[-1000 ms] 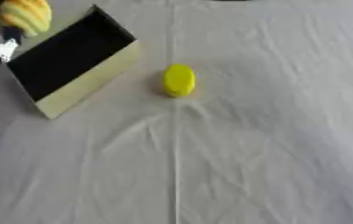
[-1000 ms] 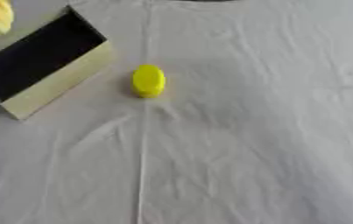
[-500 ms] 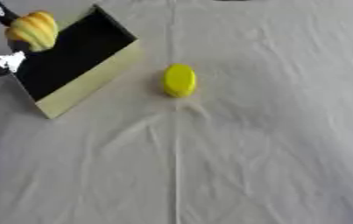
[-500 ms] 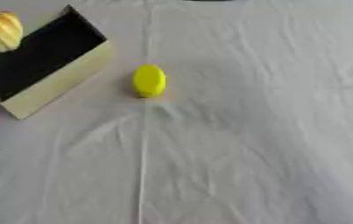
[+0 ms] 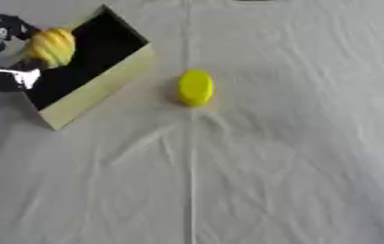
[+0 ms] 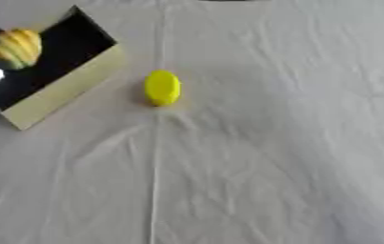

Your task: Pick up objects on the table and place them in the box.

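A pale grey-white cloth (image 5: 295, 143) is spread over the whole work surface and fills both views; nothing of the room beyond it can be made out apart from a dark sliver at the top edge. The cloth is marked by a straight crease running from the far edge down to the near edge, and by shallow wrinkles fanning out below the middle.

At the upper left a box (image 5: 99, 88) is seen, set askew to the table edge, with pale cream-coloured outer walls and a black inside. Its long near wall is turned toward the centre of the cloth.

The left hand (image 5: 7, 35) is seen at the left edge, black with a silver part below it. A ribbed yellow-orange rounded object (image 5: 51, 46) is held in it, with dark fingers at the object's left side, above and below. This object is placed over the left end of the box's dark opening; whether it touches the box floor cannot be told.

A plain yellow oval object (image 5: 195, 86) is left lying on the cloth just right of the box, on the crease, apart from the box wall.

The right hand is shown in neither view.
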`<state>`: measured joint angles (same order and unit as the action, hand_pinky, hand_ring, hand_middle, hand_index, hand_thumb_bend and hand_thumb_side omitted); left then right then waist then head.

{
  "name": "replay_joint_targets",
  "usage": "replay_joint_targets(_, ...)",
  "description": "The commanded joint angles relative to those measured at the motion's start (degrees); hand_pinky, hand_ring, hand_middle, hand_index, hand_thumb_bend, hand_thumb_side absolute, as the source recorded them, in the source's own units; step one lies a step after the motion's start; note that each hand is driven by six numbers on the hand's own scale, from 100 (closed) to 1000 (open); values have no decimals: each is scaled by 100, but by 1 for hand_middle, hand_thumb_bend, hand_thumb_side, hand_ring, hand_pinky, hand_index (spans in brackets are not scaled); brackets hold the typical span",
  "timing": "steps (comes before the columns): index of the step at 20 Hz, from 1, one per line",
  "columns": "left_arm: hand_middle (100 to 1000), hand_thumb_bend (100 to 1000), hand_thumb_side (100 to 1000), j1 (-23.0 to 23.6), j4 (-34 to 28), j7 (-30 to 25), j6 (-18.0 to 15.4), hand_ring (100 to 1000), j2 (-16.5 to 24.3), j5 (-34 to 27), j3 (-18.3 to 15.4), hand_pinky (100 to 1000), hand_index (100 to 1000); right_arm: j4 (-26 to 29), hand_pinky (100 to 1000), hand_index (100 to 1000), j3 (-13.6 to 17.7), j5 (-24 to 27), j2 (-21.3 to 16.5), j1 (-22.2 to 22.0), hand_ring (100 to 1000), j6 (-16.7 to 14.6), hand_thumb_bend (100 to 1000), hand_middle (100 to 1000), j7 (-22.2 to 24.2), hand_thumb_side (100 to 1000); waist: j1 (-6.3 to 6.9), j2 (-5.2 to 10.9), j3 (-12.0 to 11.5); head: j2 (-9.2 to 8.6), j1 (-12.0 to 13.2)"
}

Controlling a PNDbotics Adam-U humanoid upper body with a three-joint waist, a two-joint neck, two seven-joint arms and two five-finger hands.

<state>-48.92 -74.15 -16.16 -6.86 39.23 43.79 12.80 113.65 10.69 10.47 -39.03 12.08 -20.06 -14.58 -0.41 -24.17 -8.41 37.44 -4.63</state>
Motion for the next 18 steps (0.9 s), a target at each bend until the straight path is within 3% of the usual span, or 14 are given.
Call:
replay_joint_targets(1,821,281,488,-141,-48,-46,13,874,116,151,-103,835,940,94,934,802,42,28,-80,33,828,17,100,672,11,631,28,122,2,-28,-4)
replay_joint_targets(5,813,248,451,-160,-92,-50,28,868,109,74,-139,830,932,94,934,802,45,36,-70,22,829,35,100,671,14,631,39,130,7,-34,-5)
replay_joint_targets(6,804,185,414,-162,-116,-31,46,862,103,29,-155,824,928,94,934,802,47,36,-66,17,829,38,100,671,14,631,38,131,9,-33,-6)
replay_joint_targets(11,784,100,346,-264,-564,121,182,848,95,-434,-255,818,908,94,935,802,41,30,-60,1,828,50,100,670,19,631,33,135,8,-31,-12)
replay_joint_targets(14,763,100,382,-411,-1176,151,180,833,75,-948,-241,818,879,94,935,802,44,31,-68,5,828,43,100,671,15,630,29,140,12,-17,-5)
replay_joint_targets(18,762,100,468,-672,-2016,-407,157,834,13,-1954,50,827,881,94,935,803,37,56,-94,25,828,29,100,670,8,630,32,161,31,8,11)
